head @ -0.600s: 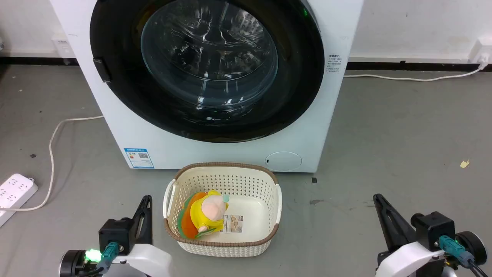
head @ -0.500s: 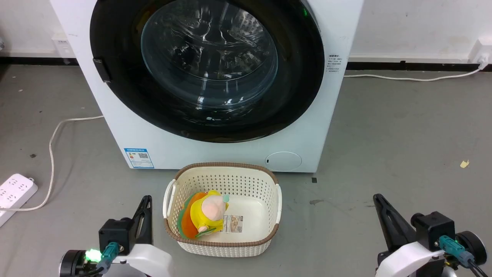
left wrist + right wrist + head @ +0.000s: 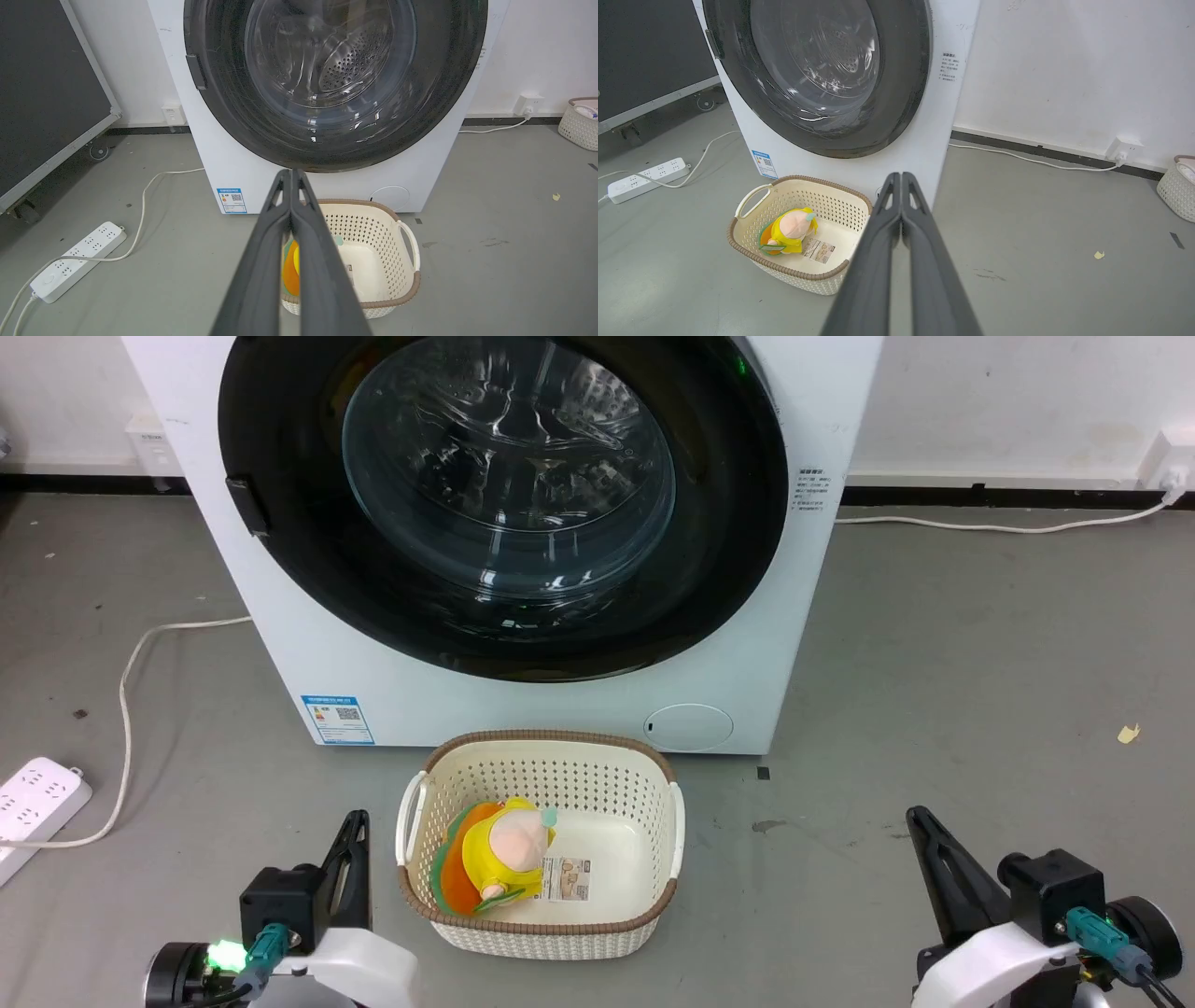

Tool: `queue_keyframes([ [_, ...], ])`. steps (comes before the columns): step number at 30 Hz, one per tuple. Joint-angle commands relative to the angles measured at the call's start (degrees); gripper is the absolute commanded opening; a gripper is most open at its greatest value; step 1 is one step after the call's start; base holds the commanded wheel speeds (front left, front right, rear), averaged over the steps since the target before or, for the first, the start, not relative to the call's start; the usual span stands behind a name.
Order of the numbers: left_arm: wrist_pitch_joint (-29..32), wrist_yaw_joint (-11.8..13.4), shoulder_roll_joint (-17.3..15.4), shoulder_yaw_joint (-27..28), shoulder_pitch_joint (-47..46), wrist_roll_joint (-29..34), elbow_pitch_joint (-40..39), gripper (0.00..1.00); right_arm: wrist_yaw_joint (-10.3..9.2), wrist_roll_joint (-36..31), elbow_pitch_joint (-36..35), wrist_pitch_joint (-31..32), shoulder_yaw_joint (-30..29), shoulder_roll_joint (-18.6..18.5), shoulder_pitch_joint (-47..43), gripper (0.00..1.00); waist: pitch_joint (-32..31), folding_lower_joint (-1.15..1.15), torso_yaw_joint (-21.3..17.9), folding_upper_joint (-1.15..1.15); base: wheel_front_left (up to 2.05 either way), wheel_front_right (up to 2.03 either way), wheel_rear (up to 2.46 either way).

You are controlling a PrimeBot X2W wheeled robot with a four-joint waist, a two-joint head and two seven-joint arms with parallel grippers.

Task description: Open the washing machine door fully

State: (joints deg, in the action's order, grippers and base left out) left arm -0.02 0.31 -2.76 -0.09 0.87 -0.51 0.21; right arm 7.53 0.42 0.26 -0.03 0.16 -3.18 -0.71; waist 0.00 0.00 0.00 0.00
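Left gripper [image 3: 357, 826]: fingers pressed together and empty, parked low in the head view, well short of the washing machine [image 3: 523, 705]. Right gripper [image 3: 922, 821]: likewise pinched shut, holding nothing, out beyond the machine's right front corner; neither touches anything, so the reach appears not yet begun. Washing machine door [image 3: 504, 495]: lies flat against the machine's front, apparently latched, with a small dark handle tab [image 3: 247, 506] at its left edge, probably the place to pull. Basket [image 3: 541, 737]: on the floor just in front of the machine, carrying a yellow plush toy [image 3: 509, 849], and likely to sit under the door's swing. Left wrist view: left gripper [image 3: 290, 173] points at the bottom of the door [image 3: 334, 79], with the handle tab [image 3: 196, 72] up and to its left; a power strip [image 3: 77, 261] lies on the floor left of the machine. Right wrist view: right gripper [image 3: 901, 176] aims at the machine's lower right corner, the closed door [image 3: 822, 74] off to its left and the basket [image 3: 798, 179] in front of the machine.
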Motion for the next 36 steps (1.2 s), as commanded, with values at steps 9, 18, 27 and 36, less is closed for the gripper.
queue_keyframes([
  [9, 0.02, -0.31, -0.11, 0.09, -0.87, 0.51, -0.21, 0.00, -0.04, -0.42, -0.26, 0.03, -0.16, 0.30, 0.71, 0.00, 0.00, 0.00, 0.00, 0.00, 0.00, 0.00, 0.00],
  [18, 0.02, -0.31, -0.11, 0.09, -0.87, 0.51, -0.21, 0.00, -0.04, -0.42, -0.26, 0.03, -0.16, 0.30, 0.71, 0.00, 0.00, 0.00, 0.00, 0.00, 0.00, 0.00, 0.00],
  [27, 0.02, -0.31, -0.11, 0.09, -0.87, 0.51, -0.21, 0.00, -0.04, -0.42, -0.26, 0.03, -0.16, 0.30, 0.71, 0.00, 0.00, 0.00, 0.00, 0.00, 0.00, 0.00, 0.00],
  [36, -0.01, 0.04, 0.02, -0.05, 0.04, -0.11, 0.04, 1.00, 0.00, 0.04, 0.02, -0.01, 0.10, -0.01, -0.03, 1.00, 0.00, 0.00, 0.00, 0.00, 0.00, 0.00, 0.00],
])
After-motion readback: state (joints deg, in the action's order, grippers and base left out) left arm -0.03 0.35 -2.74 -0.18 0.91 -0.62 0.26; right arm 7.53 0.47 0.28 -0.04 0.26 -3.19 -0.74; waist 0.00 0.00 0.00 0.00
